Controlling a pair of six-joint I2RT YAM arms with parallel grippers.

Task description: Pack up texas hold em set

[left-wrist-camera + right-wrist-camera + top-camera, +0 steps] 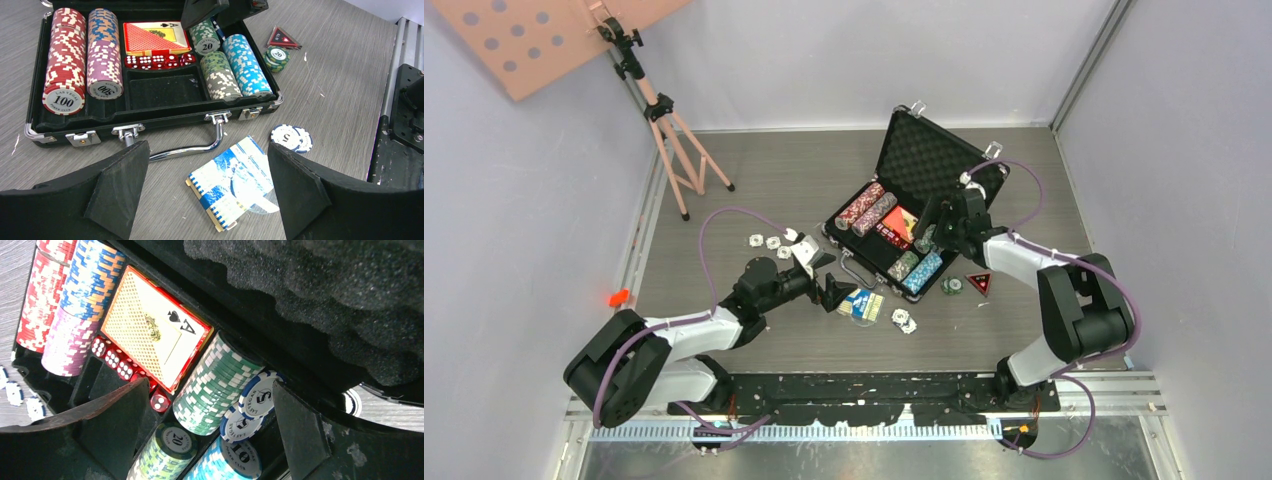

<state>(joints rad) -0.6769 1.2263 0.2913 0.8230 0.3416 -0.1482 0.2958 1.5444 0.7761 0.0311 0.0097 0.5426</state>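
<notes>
The black briefcase [894,262] lies open, its foam lid [929,155] raised. Rows of poker chips [65,60], a red card deck [155,37] and tiny red dice [157,61] sit in its tray. On the table just in front of the handle lies a blue card deck [232,182], and my left gripper [207,147] hovers open and nearly level to the left of it, higher up. My right gripper [210,385] is open and empty, low over the green chip row [215,390]. Two white-and-blue chips [257,397] lean in the slot beside its right finger.
Loose white chips lie left of the case [769,242] and near the blue deck [291,138]. A short green chip stack [276,57] and a red triangular piece [282,38] sit right of the case. A pink tripod [669,130] stands at the back left.
</notes>
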